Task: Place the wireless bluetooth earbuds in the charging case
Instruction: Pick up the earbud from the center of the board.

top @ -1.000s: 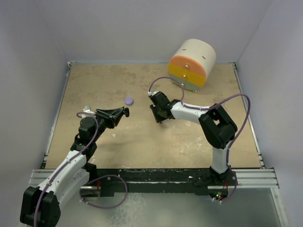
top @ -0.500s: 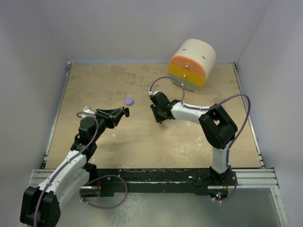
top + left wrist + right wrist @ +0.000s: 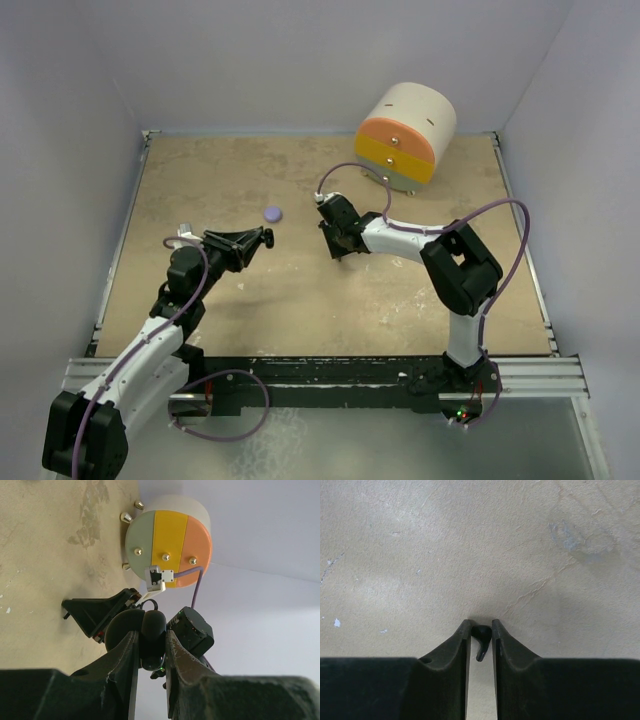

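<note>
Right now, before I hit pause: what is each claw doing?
Left claw: closed on the black case.
Right claw: closed on a black earbud.

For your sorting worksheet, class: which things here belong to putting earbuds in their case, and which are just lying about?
Job: black earbud between the right pincer fingers; black case in left pincer.
Lying about: drawer unit; lavender case.
</note>
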